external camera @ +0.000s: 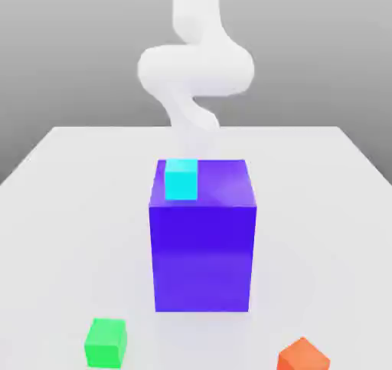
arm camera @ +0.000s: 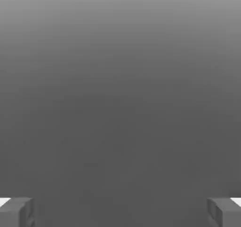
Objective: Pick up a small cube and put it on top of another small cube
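A small cyan cube (external camera: 181, 179) rests on the top face of a large blue-violet block (external camera: 203, 246), near that face's left side in the exterior view. A small green cube (external camera: 106, 342) lies on the white table in front of the block, toward the exterior view's left. A small orange cube (external camera: 303, 355) lies at the front toward the exterior view's right. My white arm (external camera: 195, 70) rises behind the block. In the hand view my gripper (arm camera: 120, 213) is open, its grey fingertips (arm camera: 18, 212) far apart with nothing between them, facing a plain grey backdrop.
The white table (external camera: 69, 207) stretches wide on both sides of the big block, which stands tall in its middle. Its far edge runs behind the arm against a grey background.
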`<control>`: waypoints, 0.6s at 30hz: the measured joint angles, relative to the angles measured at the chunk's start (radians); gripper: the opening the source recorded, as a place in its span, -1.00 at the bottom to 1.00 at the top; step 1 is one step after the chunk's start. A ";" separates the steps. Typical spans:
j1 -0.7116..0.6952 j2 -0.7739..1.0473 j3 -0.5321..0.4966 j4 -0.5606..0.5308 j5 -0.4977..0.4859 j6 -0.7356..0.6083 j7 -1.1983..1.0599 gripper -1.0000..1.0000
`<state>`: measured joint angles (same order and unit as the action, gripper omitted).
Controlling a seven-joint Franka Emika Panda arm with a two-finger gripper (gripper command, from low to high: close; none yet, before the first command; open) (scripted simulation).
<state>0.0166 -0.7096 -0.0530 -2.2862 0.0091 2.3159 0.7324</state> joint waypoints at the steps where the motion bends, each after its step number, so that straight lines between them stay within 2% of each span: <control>1: 0.007 0.039 -0.023 0.006 0.005 0.007 -0.030 0.00; 9: 0.048 0.325 -0.201 0.050 0.077 0.059 -0.279 0.00; 18: 0.018 0.658 -0.343 0.100 0.232 0.111 -0.609 0.00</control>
<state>0.0347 -0.0518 -0.3961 -2.1858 0.2412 2.4267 0.1236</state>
